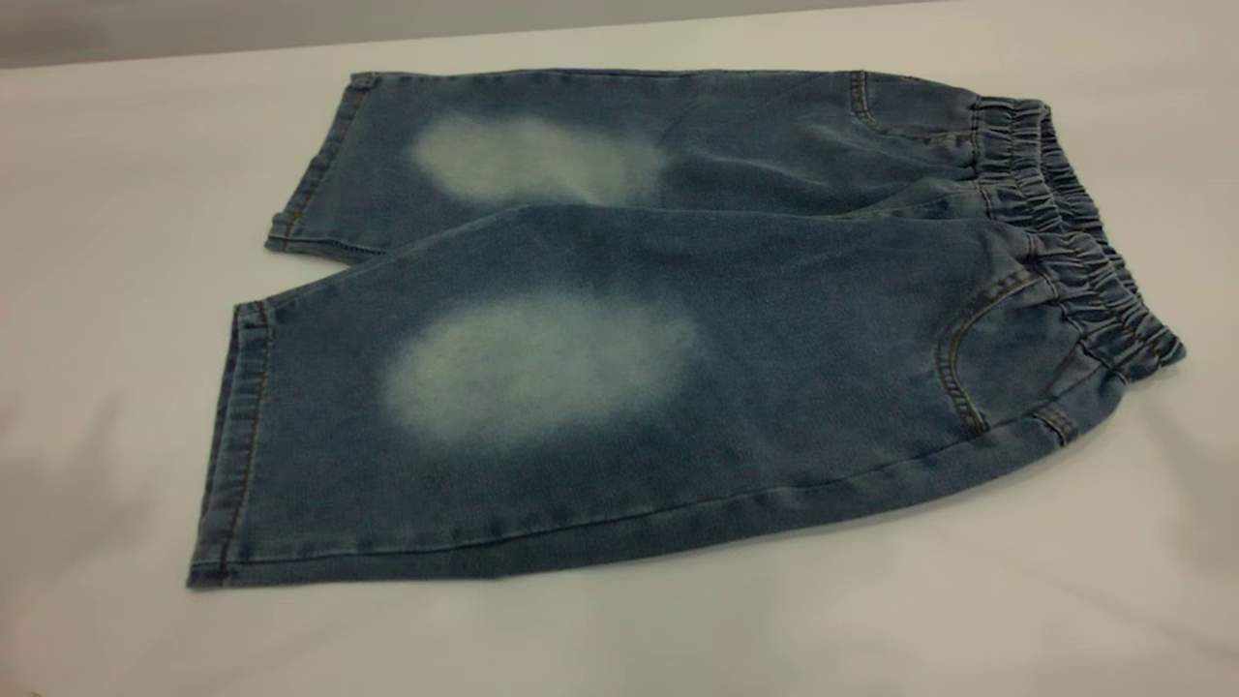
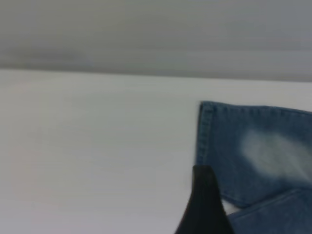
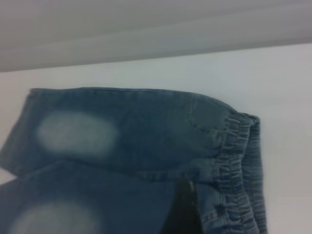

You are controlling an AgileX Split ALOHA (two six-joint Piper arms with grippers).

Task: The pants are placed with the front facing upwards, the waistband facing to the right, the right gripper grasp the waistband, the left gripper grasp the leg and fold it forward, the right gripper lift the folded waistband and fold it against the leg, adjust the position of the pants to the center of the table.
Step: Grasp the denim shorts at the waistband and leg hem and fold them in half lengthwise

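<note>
Lying flat and face up on the white surface [image 1: 116, 194], the pants [image 1: 678, 387] spread with both legs pointing to the exterior view's left and the waistband [image 1: 1084, 252] at the right. Each leg front shows a pale faded oval. The near leg overlaps the far leg along the middle, and its hem sits further left and closer to the camera than the far leg's hem. The waistband is puckered and runs diagonally along the right end, with a curved front pocket seam just beside it on each leg.

Neither arm appears in the exterior view. In the left wrist view, one dark tapering tip of the left hand [image 2: 204, 204] shows low in the picture, poised just beside the hem corner of the far leg, near where the two legs part; whether it touches the denim cannot be told. Only that single tip is visible, so it cannot be told whether this hand is released or clenched.

In the right wrist view, a dark wedge of the right hand [image 3: 181, 207] sits over the denim just beside the gathered waistband, near where the two legs meet. Contact with the cloth cannot be judged, and this hand's state cannot be told either.
</note>
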